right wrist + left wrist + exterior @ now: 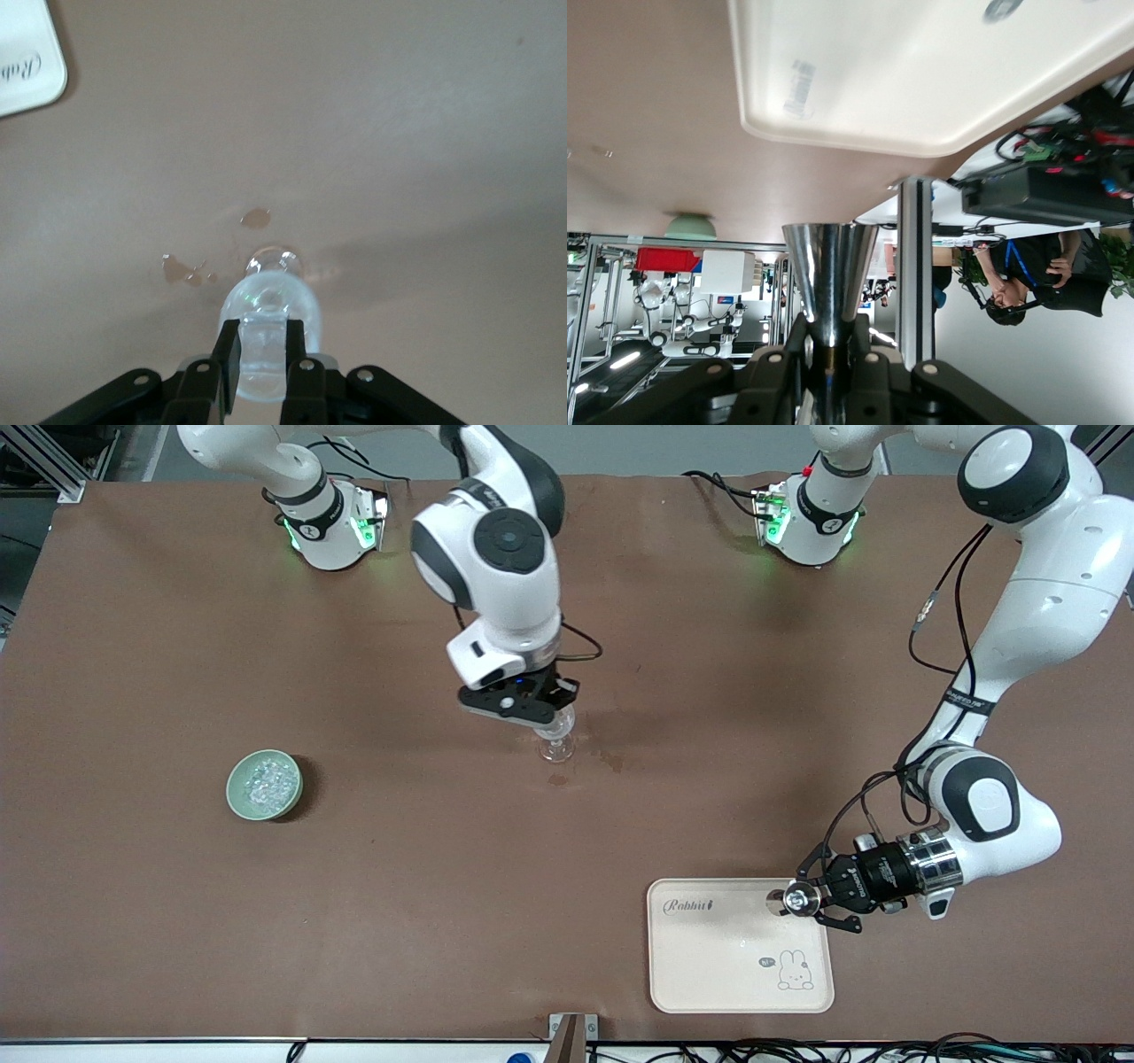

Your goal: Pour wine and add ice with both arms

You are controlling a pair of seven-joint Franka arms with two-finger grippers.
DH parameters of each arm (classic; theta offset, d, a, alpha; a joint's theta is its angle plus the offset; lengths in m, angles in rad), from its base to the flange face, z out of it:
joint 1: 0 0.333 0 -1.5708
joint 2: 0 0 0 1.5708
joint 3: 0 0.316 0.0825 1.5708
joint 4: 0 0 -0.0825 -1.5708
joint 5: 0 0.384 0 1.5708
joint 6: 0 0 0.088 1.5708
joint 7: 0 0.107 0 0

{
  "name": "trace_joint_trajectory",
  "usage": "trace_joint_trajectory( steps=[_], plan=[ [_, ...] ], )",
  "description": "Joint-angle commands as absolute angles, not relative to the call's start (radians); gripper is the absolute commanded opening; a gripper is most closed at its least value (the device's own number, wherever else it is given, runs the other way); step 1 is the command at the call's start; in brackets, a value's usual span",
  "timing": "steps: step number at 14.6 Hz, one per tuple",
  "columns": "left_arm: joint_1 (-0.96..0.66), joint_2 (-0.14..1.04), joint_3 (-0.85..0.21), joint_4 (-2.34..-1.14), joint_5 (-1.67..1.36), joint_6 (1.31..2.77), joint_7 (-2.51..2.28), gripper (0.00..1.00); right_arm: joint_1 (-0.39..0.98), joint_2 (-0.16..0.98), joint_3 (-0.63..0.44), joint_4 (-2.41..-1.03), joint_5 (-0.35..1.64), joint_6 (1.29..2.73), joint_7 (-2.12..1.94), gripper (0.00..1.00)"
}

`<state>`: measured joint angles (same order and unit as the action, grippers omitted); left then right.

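The right pincer [551, 724] clamps a clear stemmed glass [556, 742] mid-table; the left pincer [811, 901] grips a steel funnel-shaped cup [800, 900] over the cream tray's [740, 992] corner. Spills [186, 271] risk slipping. Ice [264, 781] fills the green bowl [236, 802].

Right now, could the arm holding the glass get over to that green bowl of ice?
Probably yes. The right claw is shut on the stemmed glass at mid-table, and only bare tabletop lies between it and the green bowl toward its own end. But its claw is full, so it couldn't pick up ice.
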<state>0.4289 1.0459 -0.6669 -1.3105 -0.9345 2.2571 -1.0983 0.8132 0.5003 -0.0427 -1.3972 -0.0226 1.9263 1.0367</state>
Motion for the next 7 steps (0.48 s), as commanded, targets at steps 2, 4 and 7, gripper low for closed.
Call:
trace_joint_trajectory(
  steps=[2,4,7],
  plan=[
    [0.419,1.164,-0.669,-1.221,-0.956,2.249,-1.01,0.01,0.833,0.517,-0.054,-1.376,-0.018,1.919,1.04,0.02],
    [0.417,1.198,-0.667,-1.21,-0.977,2.249,-0.994,0.01,0.85,0.517,-0.054,-1.382,-0.018,1.916,1.042,0.02],
    [0.417,1.229,-0.661,-1.204,-0.98,2.249,-0.957,0.01,0.857,0.517,-0.054,-1.393,-0.018,1.908,1.04,0.02]
  ],
)
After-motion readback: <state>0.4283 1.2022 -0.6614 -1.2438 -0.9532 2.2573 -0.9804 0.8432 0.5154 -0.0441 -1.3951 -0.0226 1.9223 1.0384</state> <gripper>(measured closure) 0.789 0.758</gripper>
